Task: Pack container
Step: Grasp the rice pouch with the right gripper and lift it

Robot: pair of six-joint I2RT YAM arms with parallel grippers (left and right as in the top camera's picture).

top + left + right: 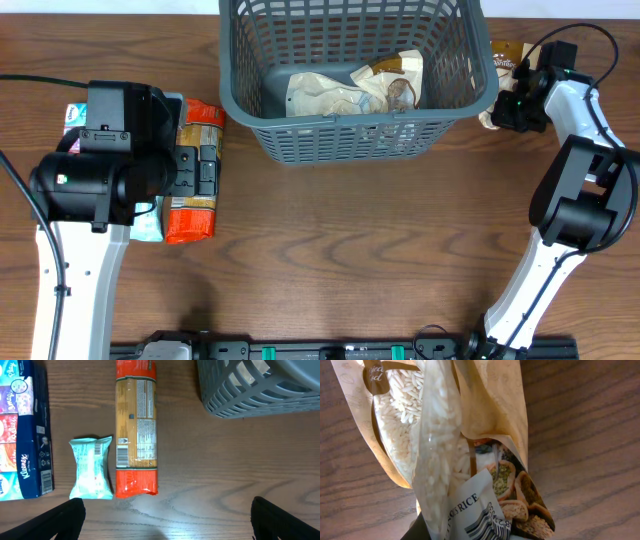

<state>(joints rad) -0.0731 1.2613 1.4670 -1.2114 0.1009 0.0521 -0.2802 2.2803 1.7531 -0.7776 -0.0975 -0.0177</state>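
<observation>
The container [350, 140], a large dark grey lattice basket, stands at the top centre; its corner shows in the left wrist view [250, 395]. Two pale packets [325, 95] [395, 80] lie inside. My right gripper [515, 105] is just outside the basket's right wall, shut on a beige bag of rice [440, 435], which also shows in the overhead view [505, 52]. The bag hides most of its fingers. My left gripper [167, 520] is wide open and empty, above the table near an orange pasta packet [136, 430].
A teal snack packet [91, 467] lies left of the pasta packet, and a Kleenex multipack [25, 430] lies further left. In the overhead view the left arm covers most of these. Bare wood table [350, 250] lies in front of the basket.
</observation>
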